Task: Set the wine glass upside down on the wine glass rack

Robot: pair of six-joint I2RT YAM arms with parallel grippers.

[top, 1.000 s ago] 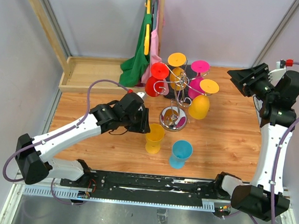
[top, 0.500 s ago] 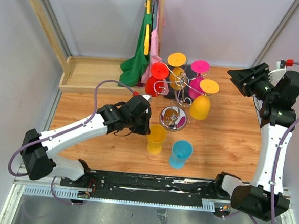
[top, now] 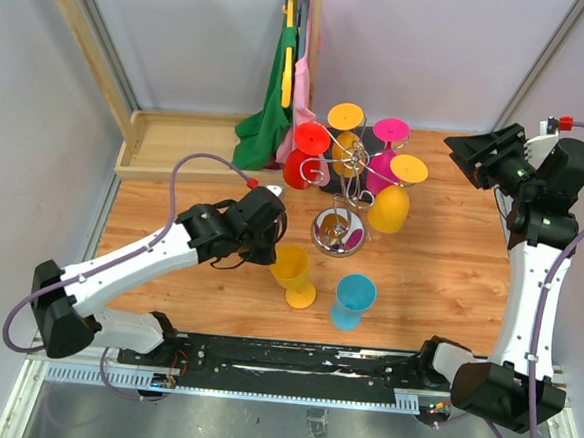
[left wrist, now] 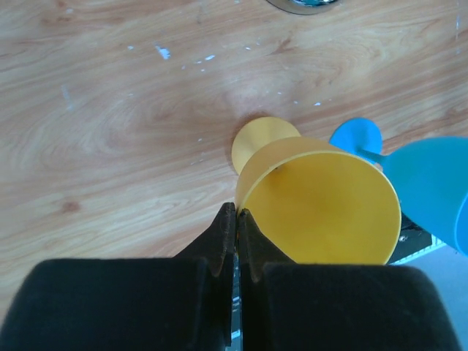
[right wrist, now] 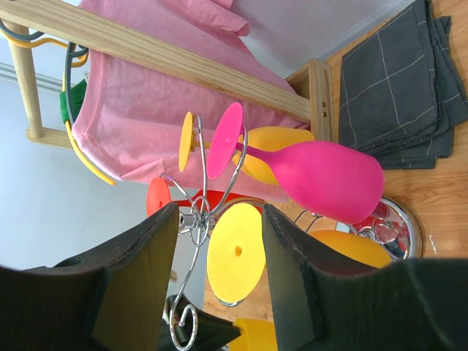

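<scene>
A yellow wine glass [top: 292,268] leans over on the wood, bowl toward my left gripper [top: 273,252] and foot [top: 300,298] toward the front. That gripper is shut on the glass rim; the left wrist view shows the jaws [left wrist: 236,213] pinching the wall of the yellow bowl [left wrist: 322,208]. The chrome wine glass rack [top: 337,233] stands behind, with red, yellow and pink glasses hanging upside down. My right gripper [top: 469,151] hovers open at the rack's right, empty; its wrist view looks between the fingers [right wrist: 219,219] at the rack hub [right wrist: 191,219].
A blue glass [top: 353,299] stands upright just right of the yellow one, also in the left wrist view [left wrist: 433,186]. A wooden tray [top: 167,142] lies at back left. Green and pink garments [top: 269,117] hang behind the rack. A folded grey cloth [right wrist: 398,88] lies past it.
My left gripper closed onto the yellow glass rim and drew back left, tipping the glass from upright to a lean. The right arm has not moved.
</scene>
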